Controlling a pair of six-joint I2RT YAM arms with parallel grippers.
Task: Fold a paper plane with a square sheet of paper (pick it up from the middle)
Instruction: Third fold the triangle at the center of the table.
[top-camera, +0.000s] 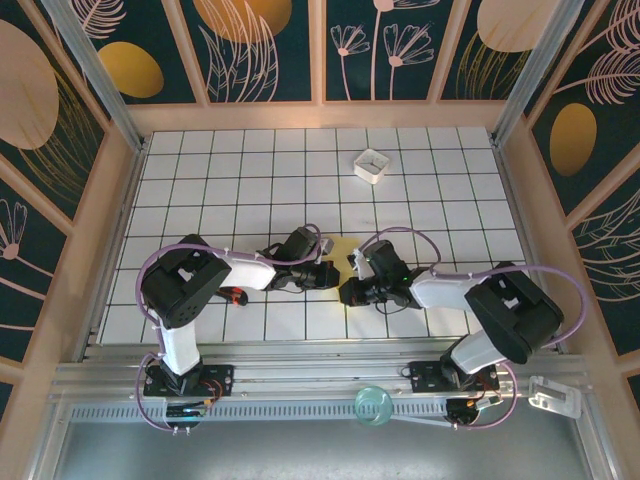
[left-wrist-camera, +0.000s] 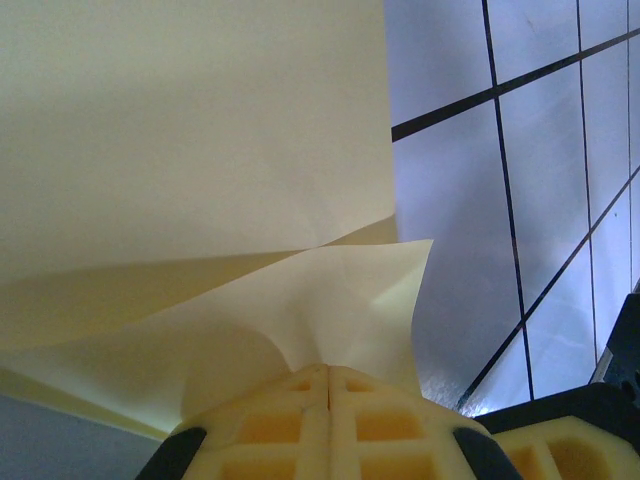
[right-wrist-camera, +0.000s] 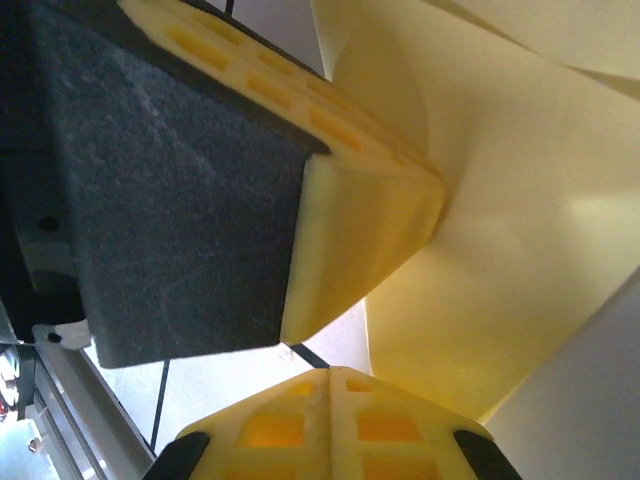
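Both arms (top-camera: 240, 268) are white with black joints, lilac cables (top-camera: 548, 268) looping, and yellow fingers (left-wrist-camera: 265, 430) (waffle-patterned).

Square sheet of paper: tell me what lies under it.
The square sheet of paper is pinched by the left gripper. Gridded table shows beside it; what lies directly beneath is covered by the paper.

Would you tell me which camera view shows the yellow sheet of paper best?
The left wrist view: the yellow sheet spreads wide, creases and edges plain, pinched in the left hand. The right wrist view shows a curved part; the top external view, a small, mostly covered patch.
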